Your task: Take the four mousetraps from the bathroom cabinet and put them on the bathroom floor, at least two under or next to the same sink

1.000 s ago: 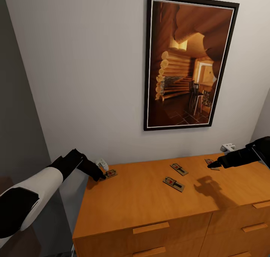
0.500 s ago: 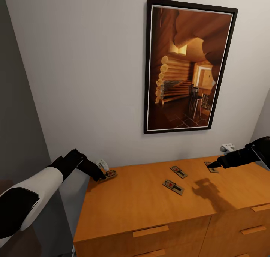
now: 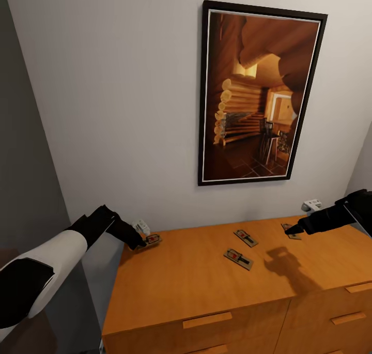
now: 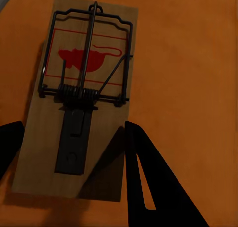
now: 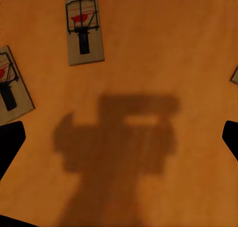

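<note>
Head view: three of four mousetraps lie flat on top of the cabinet (image 3: 206, 287). Far-left mousetrap (image 3: 152, 239) is tilted and slightly raised at the top's 10 o'clock corner; the left gripper (image 3: 138, 245) is down at it. Left wrist view: this trap (image 4: 82, 95) lies between the two dark fingers (image 4: 153, 182), which straddle its near end, spread apart, one close against the board's edge.

Two middle mousetraps (image 3: 238, 258) and (image 3: 246, 237) lie apart near the top's centre, toward 1 o'clock. Fourth mousetrap (image 3: 288, 227) is at the back right, just under the tip of the right gripper (image 3: 292, 230). Right wrist view: fingers (image 5: 10, 142) wide apart above bare wood, the gripper's shadow between them, two traps beyond.

Against 0.5 s ago: right gripper has crept slightly left, its shadow with it. Left gripper and all traps unchanged. Framed picture (image 3: 258, 93) sits marginally lower, so the camera has shifted a little.
</note>
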